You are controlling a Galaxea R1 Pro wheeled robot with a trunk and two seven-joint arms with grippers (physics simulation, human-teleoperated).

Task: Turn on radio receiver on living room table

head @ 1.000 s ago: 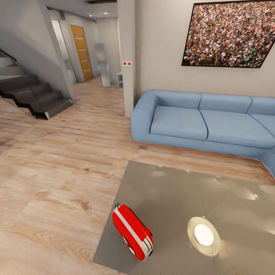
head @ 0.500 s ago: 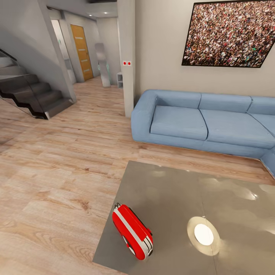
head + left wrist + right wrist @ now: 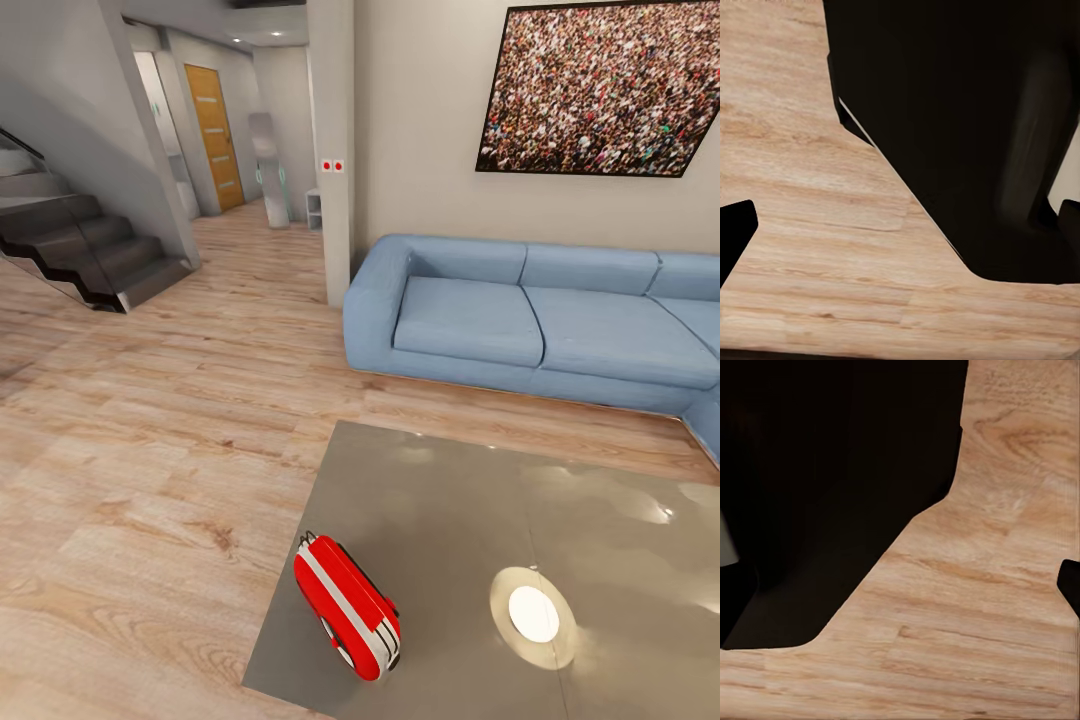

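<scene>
The bright-red radio receiver (image 3: 347, 607) stands on its edge near the near-left corner of the table (image 3: 450, 500), its white-silver band facing up and its thin wire handle at the far end. The glossy grey-taupe top reflects the ceiling lights. In the left wrist view, my left gripper (image 3: 904, 236) hangs over the wood floor with its dark fingertips (image 3: 733, 236) far apart, open and holding nothing. In the right wrist view, my right gripper (image 3: 904, 600) is the same, one fingertip (image 3: 1071, 585) at the frame's edge, beside my dark body.
A flat white-and-cream round disc (image 3: 533, 614) lies on the table right of the radio. A light-blue sofa (image 3: 520, 315) stands behind the table under the crowd picture (image 3: 600, 85). Dark stairs (image 3: 80, 245) are at far left. A pillar (image 3: 332, 150) and hallway lie beyond the plank floor (image 3: 150, 450).
The head view has held still. The radio and the other things have not moved.
</scene>
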